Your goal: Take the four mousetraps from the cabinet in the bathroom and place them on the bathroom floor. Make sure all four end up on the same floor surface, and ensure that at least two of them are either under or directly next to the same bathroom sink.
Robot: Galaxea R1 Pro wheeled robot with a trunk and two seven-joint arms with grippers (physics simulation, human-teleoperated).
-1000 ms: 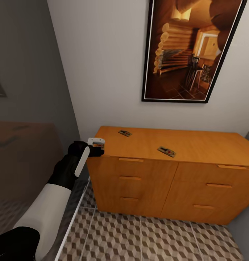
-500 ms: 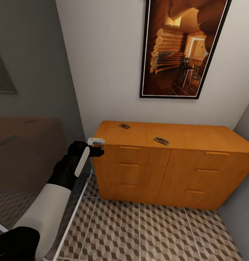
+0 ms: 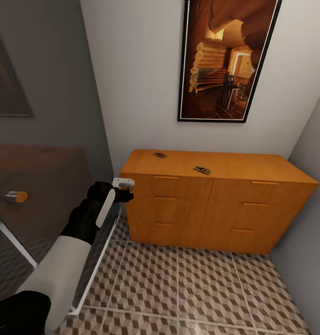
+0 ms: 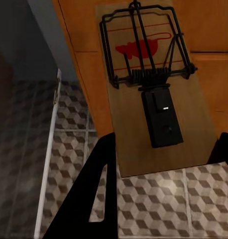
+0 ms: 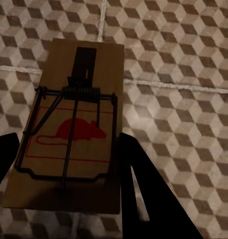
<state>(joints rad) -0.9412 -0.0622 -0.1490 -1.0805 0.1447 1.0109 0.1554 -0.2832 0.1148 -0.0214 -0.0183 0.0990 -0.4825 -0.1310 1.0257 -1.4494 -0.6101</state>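
The head view is showing the wide orange-brown wooden cabinet [image 3: 215, 204] with 6 drawers standing against the white wall under a dark-framed picture of a log interior [image 3: 225, 60]. 2 small tan wooden mousetraps are lying flat on its top, well apart from each other: 1 near the back left [image 3: 160, 155], 1 nearer the middle [image 3: 202, 170].

The left gripper [image 3: 125, 187] is hanging just beside the cabinet's left front corner, above the cube-patterned brown, tan and white tiled bathroom floor [image 3: 187, 288]. Its wrist view is showing what the head view cannot resolve: a third tan mousetrap [image 4: 154, 84] lying between the 2 black fingers [image 4: 94, 199], jaws pinching it at the end near the camera, its long axis running along the fingers, the red mouse mark at the far end.

The right wrist view is showing a fourth tan mousetrap [image 5: 74, 129] between the right gripper's [image 5: 69, 164] dark fingers [image 5: 144, 189], jaws closed against its long sides, long axis along the fingers, red-mark end towards the camera, tiles behind it.
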